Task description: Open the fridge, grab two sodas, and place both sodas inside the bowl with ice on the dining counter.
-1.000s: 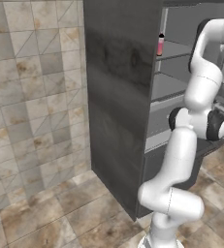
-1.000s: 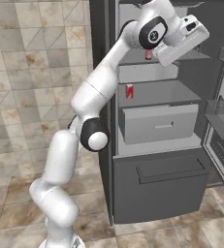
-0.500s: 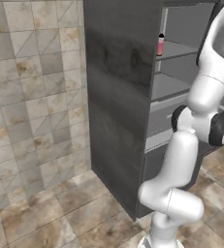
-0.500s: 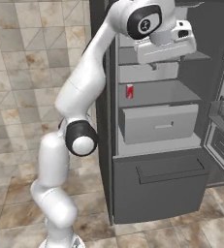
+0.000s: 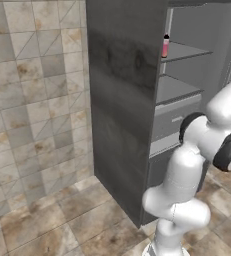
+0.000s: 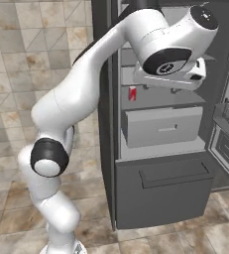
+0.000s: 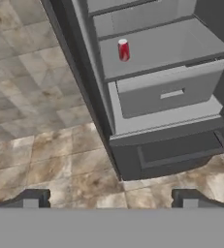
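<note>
At the open fridge (image 6: pixel 160 163) your arm has swung lower. Jaws wide, empty; both sodas (image 7: pixel 123 50) still wait on shelves.

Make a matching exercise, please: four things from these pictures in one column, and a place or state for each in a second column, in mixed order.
Things:
1. small red soda can
2. slim pink bottle with black cap
3. pale grey fridge drawer
4. robot's two-finger gripper

Places or states:
A. jaws wide open, holding nothing
B. closed, under the can's shelf
C. upright on the upper shelf
D. upright on the shelf just above the drawer

Pairs: 1-D, 2-C, 3-B, 4-A
</note>
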